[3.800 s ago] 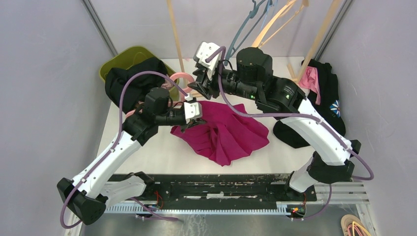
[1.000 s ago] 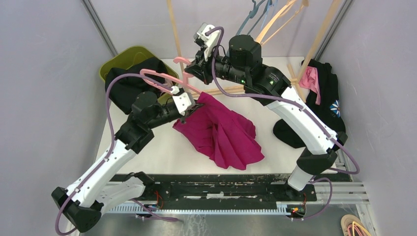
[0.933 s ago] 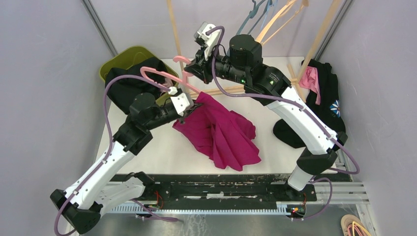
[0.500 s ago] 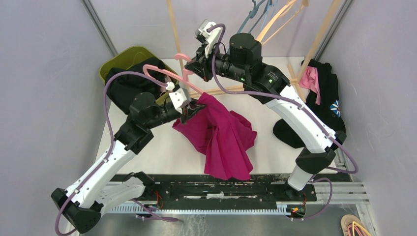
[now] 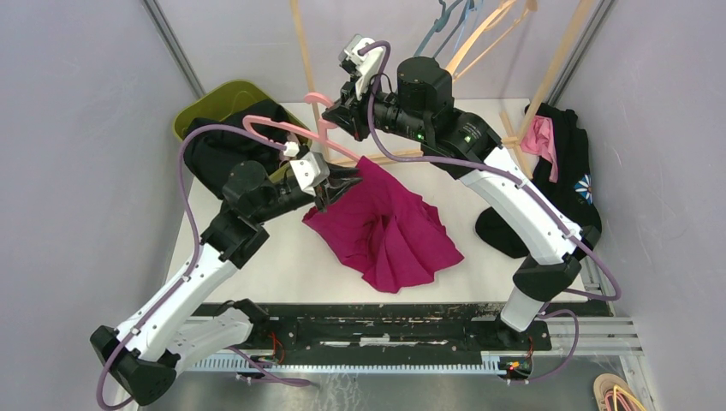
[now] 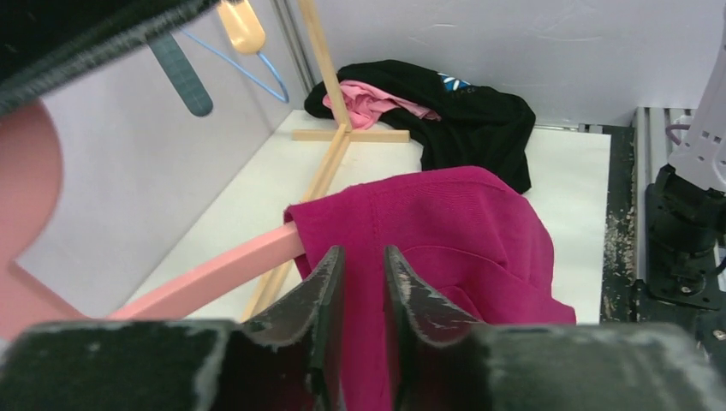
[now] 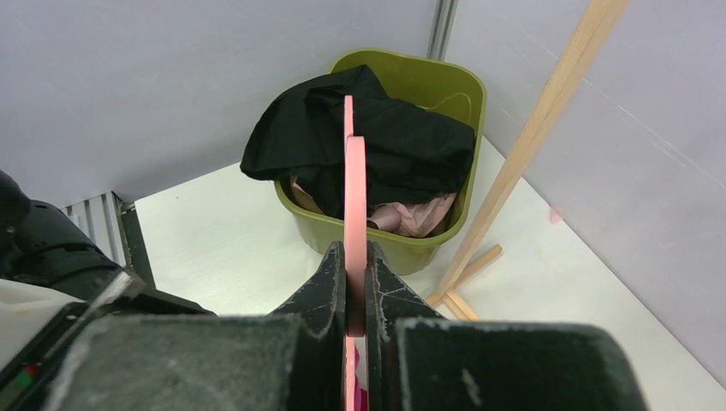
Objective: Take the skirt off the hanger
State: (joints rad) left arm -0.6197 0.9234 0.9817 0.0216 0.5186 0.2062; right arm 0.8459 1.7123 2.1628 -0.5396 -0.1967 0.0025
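Observation:
The magenta skirt (image 5: 389,231) hangs by one corner from the pink hanger (image 5: 282,133), its lower part spread on the white table (image 5: 257,257). My left gripper (image 5: 330,184) is starting to open at the skirt's waistband next to the hanger arm; the left wrist view shows the fabric (image 6: 445,223) between my fingers (image 6: 321,282) and the pink arm (image 6: 223,270) entering the cloth. My right gripper (image 5: 338,111) is shut on the hanger near its hook, held high; the right wrist view shows the pink bar (image 7: 354,188) clamped edge-on.
A green bin (image 5: 218,98) holding black clothing (image 5: 231,141) stands at the back left. A wooden rack (image 5: 548,77) with spare hangers (image 5: 445,26) stands at the back. Black and pink garments (image 5: 565,154) lie at the right.
The skirt's hanging lower part has swung right and spread wider on the table. The left gripper has risen and begun to open; the right has shut on the hanger.

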